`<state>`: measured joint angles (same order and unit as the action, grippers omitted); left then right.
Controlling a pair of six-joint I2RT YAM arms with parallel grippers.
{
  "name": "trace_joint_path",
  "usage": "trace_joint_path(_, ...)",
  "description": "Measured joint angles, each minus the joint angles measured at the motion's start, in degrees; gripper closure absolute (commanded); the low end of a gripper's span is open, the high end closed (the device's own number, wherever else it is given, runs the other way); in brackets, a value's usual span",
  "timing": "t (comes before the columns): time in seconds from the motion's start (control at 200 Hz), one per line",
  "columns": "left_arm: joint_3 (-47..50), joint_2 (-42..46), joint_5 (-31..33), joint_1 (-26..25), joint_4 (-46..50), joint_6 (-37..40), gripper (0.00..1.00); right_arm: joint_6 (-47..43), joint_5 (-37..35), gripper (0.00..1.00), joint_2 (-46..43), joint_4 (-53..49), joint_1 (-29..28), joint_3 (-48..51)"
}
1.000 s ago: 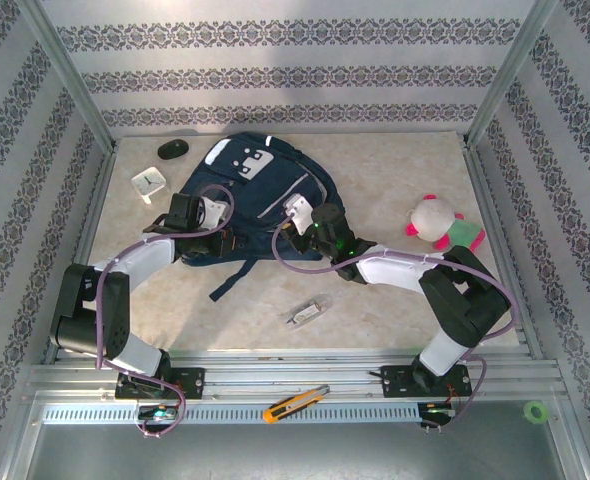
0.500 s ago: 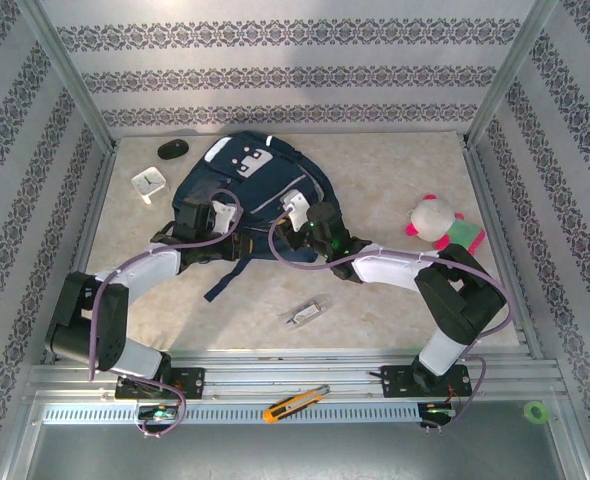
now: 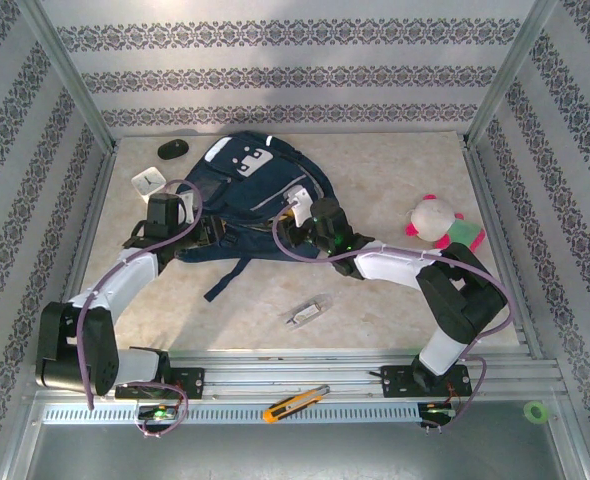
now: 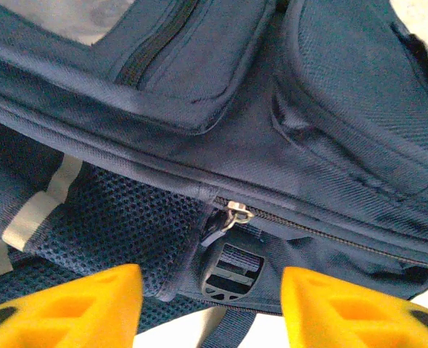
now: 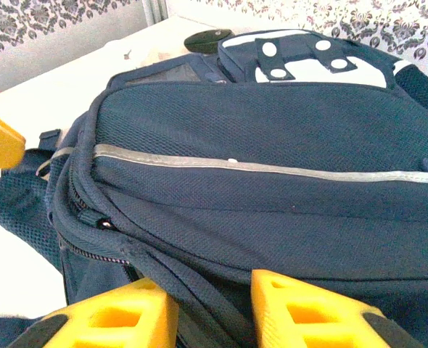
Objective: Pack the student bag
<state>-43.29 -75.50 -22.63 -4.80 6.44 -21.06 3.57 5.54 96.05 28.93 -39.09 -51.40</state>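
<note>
Centrally, student bag (image 3: 243, 185) lying flat at upper middle of the surface (image 3: 395, 290), left end effector (image 4: 210, 283) spread wide before the zipper pull (image 4: 237, 210), right end effector (image 5: 214, 286) narrow, pinching bag fabric

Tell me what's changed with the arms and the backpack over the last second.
The left gripper opened, letting go of the student bag, and drew back to the left; the zipper pull now sits free between its fingers. The right gripper kept its hold on the bag's right side. The bag barely shifted; the plush toy stayed put.
</note>
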Motion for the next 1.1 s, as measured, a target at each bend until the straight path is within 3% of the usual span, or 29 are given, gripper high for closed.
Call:
trace_joint_path(0.225,0.15,-4.61,-0.20,0.00,-1.40,1.62,0.49,0.83,0.59,0.70,-0.02,-0.13,0.00,-2.69)
trace_joint_path(0.5,0.33,-10.86,-1.60,0.00,-10.40,2.14,0.55,1.05,1.46,0.71,-0.31,-0.33,0.37,-3.30)
trace_joint_path(0.904,0.46,-14.14,-2.93,-0.13,-18.49,2.12,0.85,1.09,2.12,0.72,-0.33,-0.39,0.35,-3.43)
trace_joint_path(1.099,0.76,-12.17,-1.44,-0.44,-18.69,3.67,0.88,1.20,2.47,0.72,-0.33,-0.33,0.35,-3.74)
